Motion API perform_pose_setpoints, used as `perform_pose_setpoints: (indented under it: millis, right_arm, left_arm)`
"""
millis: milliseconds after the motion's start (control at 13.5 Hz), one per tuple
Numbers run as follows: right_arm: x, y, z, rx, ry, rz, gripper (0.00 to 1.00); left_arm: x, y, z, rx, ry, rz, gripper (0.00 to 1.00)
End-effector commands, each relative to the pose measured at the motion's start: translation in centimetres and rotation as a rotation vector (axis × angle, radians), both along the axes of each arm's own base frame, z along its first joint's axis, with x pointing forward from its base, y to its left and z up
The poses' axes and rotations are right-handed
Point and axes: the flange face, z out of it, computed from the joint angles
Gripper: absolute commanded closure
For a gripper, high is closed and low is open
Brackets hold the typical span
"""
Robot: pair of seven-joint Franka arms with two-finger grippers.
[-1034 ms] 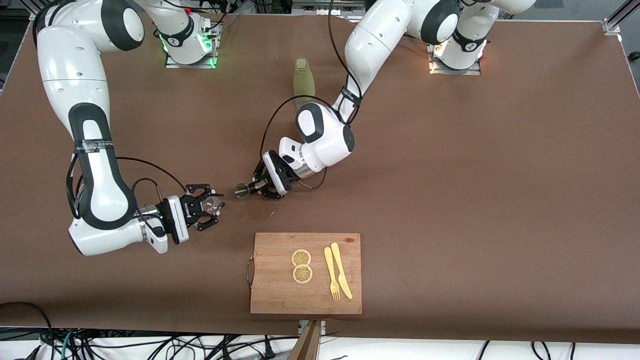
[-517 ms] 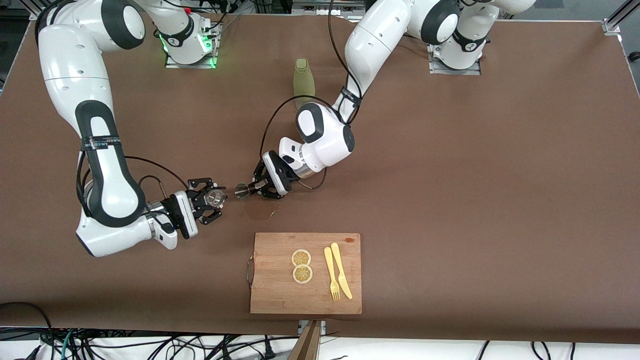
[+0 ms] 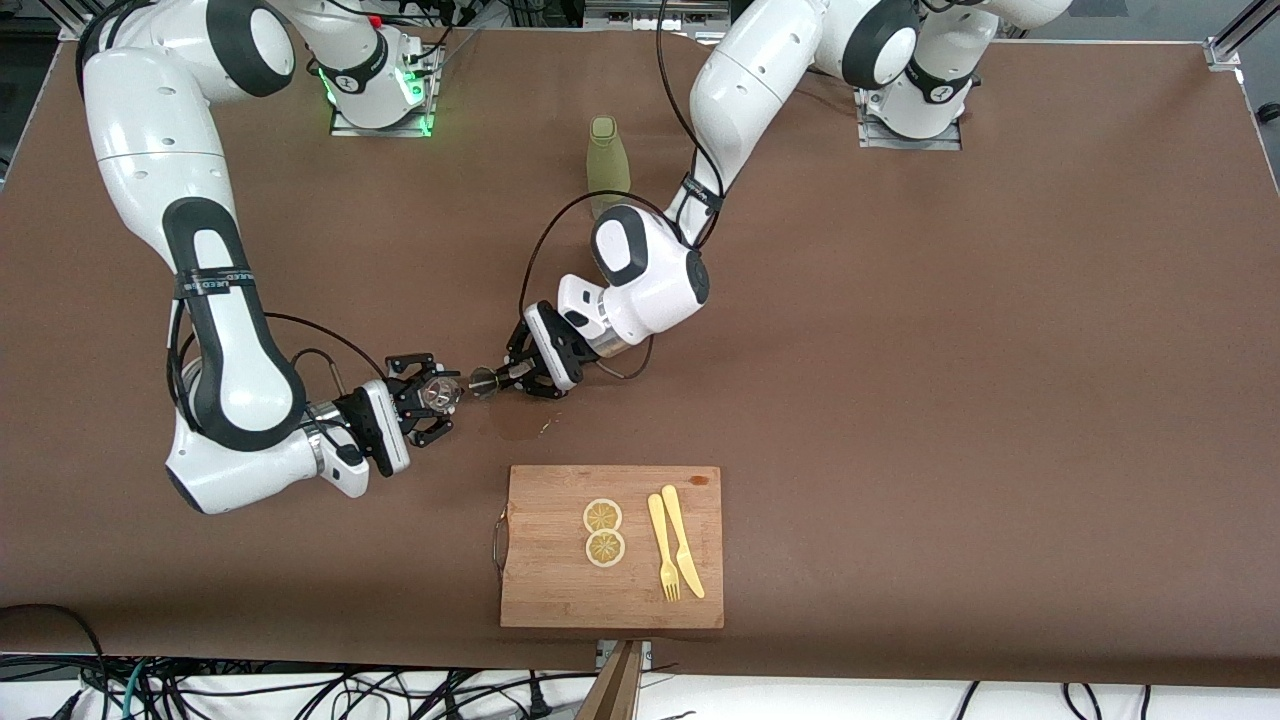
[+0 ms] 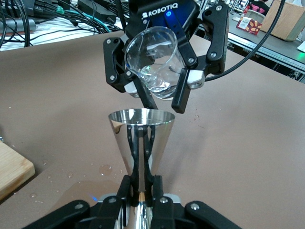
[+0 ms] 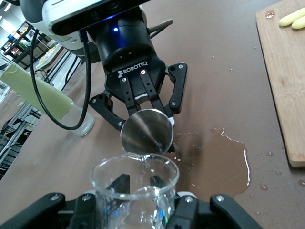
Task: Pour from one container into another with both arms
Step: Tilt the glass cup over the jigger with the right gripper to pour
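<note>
Brown table [image 3: 900, 400] — cutting board [image 3: 560, 580], green bottle [image 3: 606, 160], puddle [image 3: 515, 428].

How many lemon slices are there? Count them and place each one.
2, both on the cutting board: one lemon slice farther from the front camera, the other touching it, nearer. Nothing seems to hide more.

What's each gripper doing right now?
Left gripper: closed on the steel jigger, held mouth up over the table.
Right gripper: closed on the glass cup, its rim at the jigger's mouth.
</note>
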Motion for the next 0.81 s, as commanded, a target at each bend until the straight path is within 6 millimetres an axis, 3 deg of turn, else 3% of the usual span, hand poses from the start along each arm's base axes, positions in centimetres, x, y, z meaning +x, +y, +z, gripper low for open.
perform_pose_setpoints:
  millis: [0, 369, 739]
  right_arm:
    - [0.3, 1.2, 0.6, -0.024, -0.009, 0.011, 0.70]
    - [-0.2, 3.0, 0.8, -0.076, -0.018, 0.052, 0.70]
    - [-0.1, 3.0, 0.7, -0.116, -0.023, 0.055, 0.70]
  left_arm:
    - [0.3, -0.4, 0.2, -0.022, -0.009, 0.020, 1.00]
    - [0.4, -0.4, 0.4, -0.023, -0.010, 0.021, 1.00]
    - [0.5, -0.3, 0.4, -0.024, -0.011, 0.022, 1.00]
